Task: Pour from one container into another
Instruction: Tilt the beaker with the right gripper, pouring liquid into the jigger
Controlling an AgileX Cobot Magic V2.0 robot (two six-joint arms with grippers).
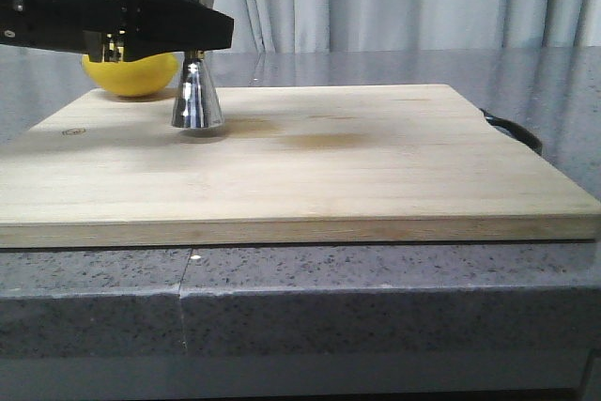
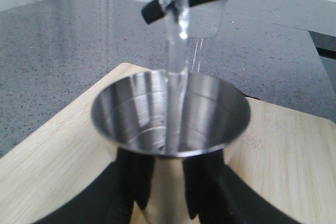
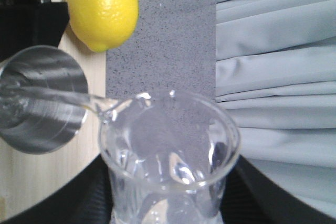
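Observation:
The clear glass beaker [image 3: 168,145] is tipped over, and my right gripper [image 3: 168,205] is shut on its body. A thin stream of water [image 2: 177,51] runs from its lip into the shiny metal hourglass cup [image 2: 170,114], which also shows in the right wrist view as a metal cup [image 3: 42,98]. In the front view the hourglass cup [image 1: 196,100] stands at the back left of the wooden board [image 1: 376,166]. My left gripper [image 1: 192,39] is shut on its narrow waist. The beaker and the right gripper are above the top edge of the front view.
A yellow lemon [image 1: 131,74] lies behind the cup at the board's back left corner. A black handle [image 1: 516,131] sticks out past the board's right edge. The board rests on a speckled grey counter [image 1: 376,279], with grey curtains behind.

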